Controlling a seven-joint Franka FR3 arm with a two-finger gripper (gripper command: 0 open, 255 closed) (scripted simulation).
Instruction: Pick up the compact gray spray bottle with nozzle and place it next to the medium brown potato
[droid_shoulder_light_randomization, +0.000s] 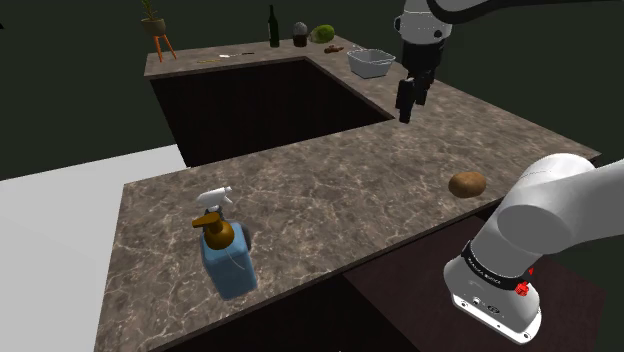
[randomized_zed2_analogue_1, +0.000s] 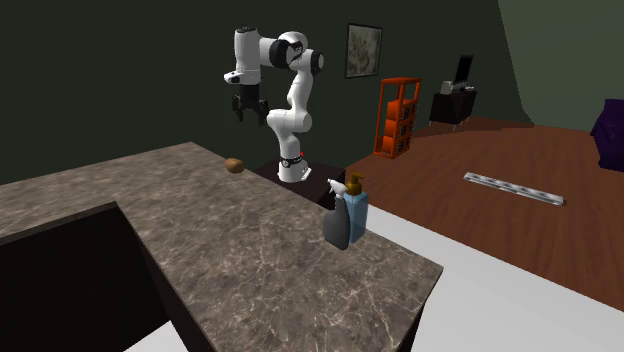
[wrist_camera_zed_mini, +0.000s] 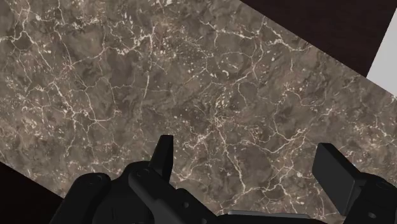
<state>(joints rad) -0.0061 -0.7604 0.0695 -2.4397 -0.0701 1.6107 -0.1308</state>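
Observation:
The gray spray bottle (randomized_zed2_analogue_1: 336, 224) with a white trigger nozzle stands upright near the counter's corner. It touches a blue pump bottle (randomized_zed2_analogue_1: 357, 212). In the shoulder view its white nozzle (droid_shoulder_light_randomization: 215, 197) pokes out behind that blue bottle (droid_shoulder_light_randomization: 228, 260), which hides its body. The brown potato (droid_shoulder_light_randomization: 467, 184) (randomized_zed2_analogue_1: 234, 165) lies near the counter edge close to the arm's stand. My gripper (droid_shoulder_light_randomization: 407, 110) (randomized_zed2_analogue_1: 245, 114) hangs high over the marble counter (droid_shoulder_light_randomization: 330, 190), far from both. In the wrist view the gripper (wrist_camera_zed_mini: 248, 167) is open over bare marble, with nothing between its fingers.
A gray basin (droid_shoulder_light_randomization: 370, 63), a dark bottle (droid_shoulder_light_randomization: 273, 27), a green round thing (droid_shoulder_light_randomization: 323, 34) and a potted plant (droid_shoulder_light_randomization: 155, 25) stand along the far counter arm. A deep dark recess (droid_shoulder_light_randomization: 260, 110) lies inside the U-shaped counter. An orange shelf (randomized_zed2_analogue_1: 397, 115) stands beyond the robot.

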